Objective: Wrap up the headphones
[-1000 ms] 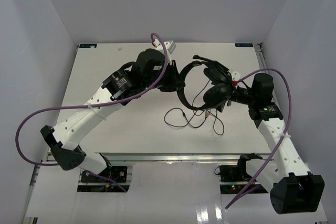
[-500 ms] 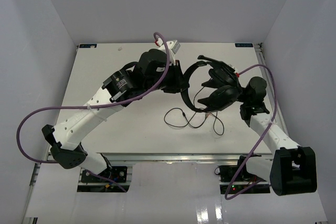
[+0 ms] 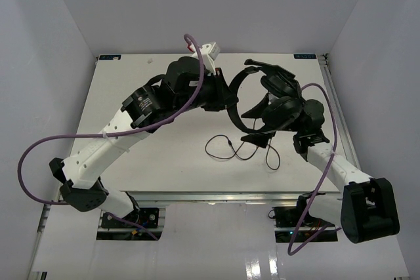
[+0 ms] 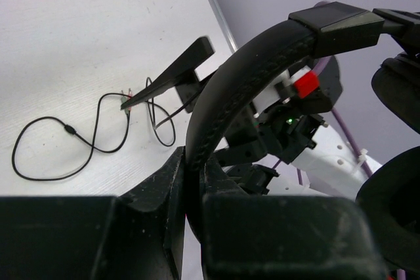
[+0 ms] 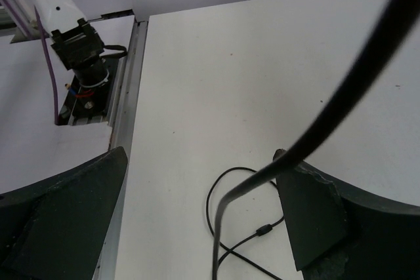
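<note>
The left arm (image 3: 111, 139) stretches from its near-left base diagonally over the table (image 3: 151, 162), its wrist turned to the robot's right. The left gripper (image 4: 193, 175) is clamped on the headband (image 4: 262, 63) of the headphones (image 3: 279, 90) and holds them in the air above the far middle of the table. The right arm (image 3: 335, 165) rises from its near-right base and bends inward. Its wrist sits just to the right of the earcups (image 3: 281, 111). In its own wrist view the right gripper (image 5: 202, 162) has its two dark fingers (image 5: 59, 221) spread wide. Only a thin black strand crosses the gap close to the right-hand finger, and whether it touches that finger I cannot tell. The headband is a padded black strip with a fine grained, stitched surface, curving up into a hard, smooth rectangular slider (image 4: 335, 21). The earcups are round, dull black and cushioned. The cord (image 4: 68, 132) is a thin black wire that lies in loose loops on the matt white tabletop below the headset. It carries a small bead along its length, and a reddish plug (image 4: 128, 100) lies at one end. Thick purple cables (image 3: 29, 155) arc beside both arms. One of them sweeps across the left arm's wrist in the top view. A metal rail (image 5: 128, 83) edges the near side of the table. In the left wrist view the headband and the gripper's own fingers block most of the right arm behind them.
</note>
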`<state>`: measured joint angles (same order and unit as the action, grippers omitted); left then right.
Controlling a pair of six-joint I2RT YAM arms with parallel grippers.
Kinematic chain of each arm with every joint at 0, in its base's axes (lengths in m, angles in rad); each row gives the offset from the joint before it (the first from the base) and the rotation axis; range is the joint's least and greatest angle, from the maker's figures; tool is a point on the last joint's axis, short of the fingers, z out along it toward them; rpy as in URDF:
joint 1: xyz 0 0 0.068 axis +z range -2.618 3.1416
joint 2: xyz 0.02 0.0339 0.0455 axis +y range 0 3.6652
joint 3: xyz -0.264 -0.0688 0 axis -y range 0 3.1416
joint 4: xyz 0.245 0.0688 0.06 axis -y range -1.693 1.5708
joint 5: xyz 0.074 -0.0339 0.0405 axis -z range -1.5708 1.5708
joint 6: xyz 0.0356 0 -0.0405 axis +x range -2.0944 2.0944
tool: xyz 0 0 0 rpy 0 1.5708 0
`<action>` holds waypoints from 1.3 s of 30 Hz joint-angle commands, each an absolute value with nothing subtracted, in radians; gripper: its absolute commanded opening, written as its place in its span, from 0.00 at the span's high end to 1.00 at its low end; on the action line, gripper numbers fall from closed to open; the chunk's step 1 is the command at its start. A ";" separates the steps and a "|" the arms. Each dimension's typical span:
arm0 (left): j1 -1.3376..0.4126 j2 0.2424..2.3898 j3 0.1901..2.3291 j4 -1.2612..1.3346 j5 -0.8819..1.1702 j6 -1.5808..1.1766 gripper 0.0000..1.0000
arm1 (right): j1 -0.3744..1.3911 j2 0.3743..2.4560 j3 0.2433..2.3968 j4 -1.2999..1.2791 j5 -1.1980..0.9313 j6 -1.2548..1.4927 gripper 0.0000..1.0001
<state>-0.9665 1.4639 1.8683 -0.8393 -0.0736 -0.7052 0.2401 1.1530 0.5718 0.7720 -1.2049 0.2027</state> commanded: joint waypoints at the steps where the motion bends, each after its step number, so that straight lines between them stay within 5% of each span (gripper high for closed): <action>1: -0.973 1.386 1.944 -0.742 -0.082 -0.747 1.00 | 0.298 1.130 0.566 0.589 -1.254 -0.026 0.06; 9: -0.973 1.328 1.955 -0.704 -0.226 -0.718 1.00 | 0.308 1.034 0.529 0.321 -1.320 -0.316 0.27; 21: -0.971 1.334 1.960 -0.656 -0.387 -0.670 1.00 | 0.321 1.008 0.754 -0.358 -1.331 -0.775 0.82; 29: -0.957 1.406 1.983 -0.595 -0.538 -0.596 1.00 | 0.368 1.039 1.042 -0.876 -1.071 -1.161 0.90; 39: -0.756 1.486 1.911 -0.586 -0.528 -0.577 1.00 | 0.435 0.886 1.307 -1.015 -0.577 -1.218 0.92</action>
<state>-0.8292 1.5140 1.9426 -0.6435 -0.5213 -0.5764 0.4176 0.9592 1.1944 -0.9235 -0.8070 -1.1531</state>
